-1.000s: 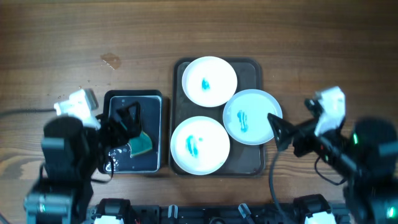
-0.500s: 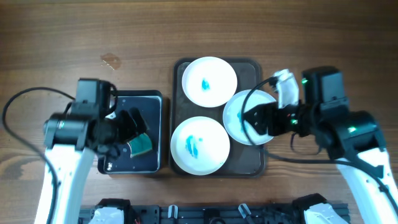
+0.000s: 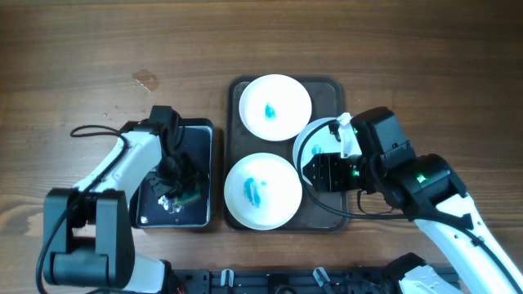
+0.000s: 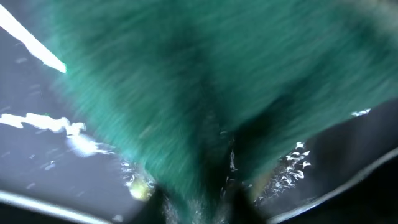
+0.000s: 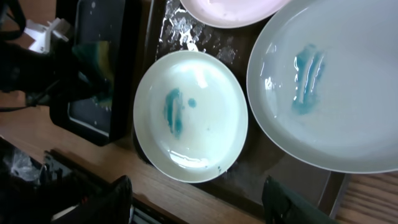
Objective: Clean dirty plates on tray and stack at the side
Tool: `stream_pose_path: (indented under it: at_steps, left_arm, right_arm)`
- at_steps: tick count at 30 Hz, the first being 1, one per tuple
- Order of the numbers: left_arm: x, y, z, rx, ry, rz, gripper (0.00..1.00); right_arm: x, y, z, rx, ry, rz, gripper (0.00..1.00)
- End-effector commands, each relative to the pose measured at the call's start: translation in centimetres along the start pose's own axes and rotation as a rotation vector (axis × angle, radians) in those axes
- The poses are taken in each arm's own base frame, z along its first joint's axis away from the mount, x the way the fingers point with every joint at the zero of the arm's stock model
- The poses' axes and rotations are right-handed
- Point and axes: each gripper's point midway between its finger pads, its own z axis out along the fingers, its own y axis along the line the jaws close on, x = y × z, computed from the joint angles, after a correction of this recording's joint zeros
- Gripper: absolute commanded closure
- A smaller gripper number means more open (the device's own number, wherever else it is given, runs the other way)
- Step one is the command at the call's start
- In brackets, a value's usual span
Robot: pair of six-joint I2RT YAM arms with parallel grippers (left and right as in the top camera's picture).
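Observation:
Three white plates with blue smears lie on the brown tray: one at the back, one at the front left, and one on the right, half hidden under my right arm. My right gripper hangs open above the right plate's front edge, nothing between its fingers. Below it the wrist view shows the front plate and the right plate. My left gripper is down in the black container, shut on the teal sponge, which fills the left wrist view.
The black container stands just left of the tray, with water drops on its floor. A small stain marks the wood at the back left. A black cable loops left of my left arm.
My left arm reached into the container and its jaws closed on the sponge. My right arm swung left over the right plate, and its jaws narrowed a little but stay open.

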Motion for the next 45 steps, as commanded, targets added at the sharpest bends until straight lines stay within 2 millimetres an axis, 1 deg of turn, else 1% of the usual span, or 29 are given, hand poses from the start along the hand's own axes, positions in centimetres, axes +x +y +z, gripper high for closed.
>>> stream_pose_path:
  at_steps: [1,4,5,6,7,9,11,12,14,17,19,20,21,22,23,24,27,28,29,30,31,33,34,35,36,38,39,40,45]
  left_arm:
    - [-0.2,0.1,0.6,-0.023,0.005,-0.001,0.96]
    - [-0.7,-0.5,-1.3,-0.008,-0.015,0.009,0.95]
    - [-1.0,-0.8,-2.2,-0.001,-0.025,0.018,0.86]
    - [-1.1,-1.0,-3.0,0.005,-0.033,0.036,0.74]
    - [-1.3,-1.0,-3.9,0.002,-0.045,0.048,0.66]
    - [-1.9,-0.9,-5.3,-0.016,-0.081,0.061,0.51]
    - [-2.7,-0.4,-5.5,-0.051,-0.12,0.06,0.43]
    - [-2.9,-0.1,-5.4,-0.066,-0.129,0.059,0.42]
    - [-2.6,0.3,-4.7,-0.081,-0.119,0.058,0.42]
    - [-2.3,0.8,-2.7,-0.083,-0.118,0.057,0.43]
    - [-2.5,0.8,-0.9,-0.063,-0.142,0.043,0.44]
    - [-2.5,0.9,-0.3,-0.058,-0.148,0.026,0.51]
    - [-2.4,1.0,0.2,-0.052,-0.15,0.002,0.66]
    - [-2.2,0.8,0.5,-0.037,-0.141,0.0,0.88]
    - [-2.0,0.4,0.5,-0.016,-0.13,0.001,0.96]
    - [-1.9,0.2,0.4,-0.004,-0.127,0.001,0.96]
    - [-1.7,-0.1,-0.2,0.014,-0.12,0.004,0.95]
    - [-1.7,-0.2,-0.7,0.018,-0.119,0.007,0.92]
    - [-1.8,-0.4,-1.4,0.021,-0.124,0.014,0.81]
    - [-2.2,-0.9,-3.4,0.036,-0.146,0.023,0.38]
    - [-2.3,-1.1,-4.0,0.04,-0.153,0.038,0.3]
    - [-2.3,-1.1,-4.4,0.042,-0.157,0.044,0.28]
    - [-2.2,-1.0,-4.4,0.04,-0.155,0.043,0.29]
    - [-2.2,-0.9,-4.3,0.034,-0.156,0.043,0.32]
    - [-2.3,-0.8,-4.3,0.024,-0.159,0.043,0.36]
    - [-2.4,-0.7,-4.1,0.016,-0.162,0.044,0.4]
    - [-2.4,-0.7,-3.9,0.013,-0.156,0.044,0.44]
    - [-2.0,-0.5,-3.4,0.002,-0.142,0.046,0.48]
    - [-0.4,0.5,0.5,-0.009,-0.104,0.058,0.47]
  right_arm:
    - [-0.2,-0.3,0.2,0.016,-0.014,0.029,0.32]
    - [-0.4,-0.7,0.2,0.044,-0.026,0.025,0.32]
    - [-0.6,-1.2,0.1,0.07,-0.038,0.017,0.32]
    - [-0.9,-1.9,0.0,0.109,-0.055,0.01,0.32]
    - [-1.2,-2.6,-0.1,0.151,-0.07,-0.001,0.32]
    - [-1.3,-3.0,-0.2,0.174,-0.08,-0.005,0.3]
    - [-1.2,-2.7,-0.1,0.158,-0.07,-0.005,0.29]
    - [-1.0,-2.7,-0.1,0.154,-0.065,-0.002,0.29]
    - [-0.5,-2.5,0.0,0.144,-0.04,0.004,0.28]
    - [1.0,-2.4,0.3,0.123,0.025,0.018,0.24]
    - [2.4,-2.8,1.1,0.113,0.076,0.032,0.23]
    - [3.0,-3.0,1.5,0.111,0.096,0.038,0.23]
    - [3.7,-3.4,2.0,0.117,0.118,0.051,0.23]
    - [4.4,-3.8,2.4,0.124,0.14,0.059,0.24]
    - [4.9,-4.2,2.6,0.13,0.154,0.063,0.25]
    - [5.0,-4.3,2.8,0.13,0.157,0.053,0.27]
    - [4.6,-4.1,2.9,0.119,0.143,0.018,0.3]
    - [4.5,-3.9,2.9,0.11,0.139,0.001,0.31]
    - [4.4,-3.6,3.0,0.092,0.138,-0.018,0.32]
    - [4.1,-3.1,3.1,0.063,0.129,-0.037,0.32]
    - [3.9,-3.1,3.2,0.061,0.124,-0.039,0.32]
    - [3.8,-3.1,3.5,0.061,0.126,-0.037,0.34]
    - [3.9,-3.3,3.8,0.067,0.139,-0.032,0.34]
    - [4.1,-3.4,4.1,0.07,0.161,-0.026,0.35]
    - [4.4,-3.4,4.4,0.069,0.18,-0.021,0.36]
    - [4.7,-3.4,5.1,0.067,0.211,-0.017,0.37]
    - [5.1,-3.5,5.7,0.072,0.241,-0.016,0.39]
    - [5.4,-3.5,6.3,0.079,0.268,-0.017,0.41]
    - [7.0,-2.9,8.6,0.102,0.353,-0.003,0.42]
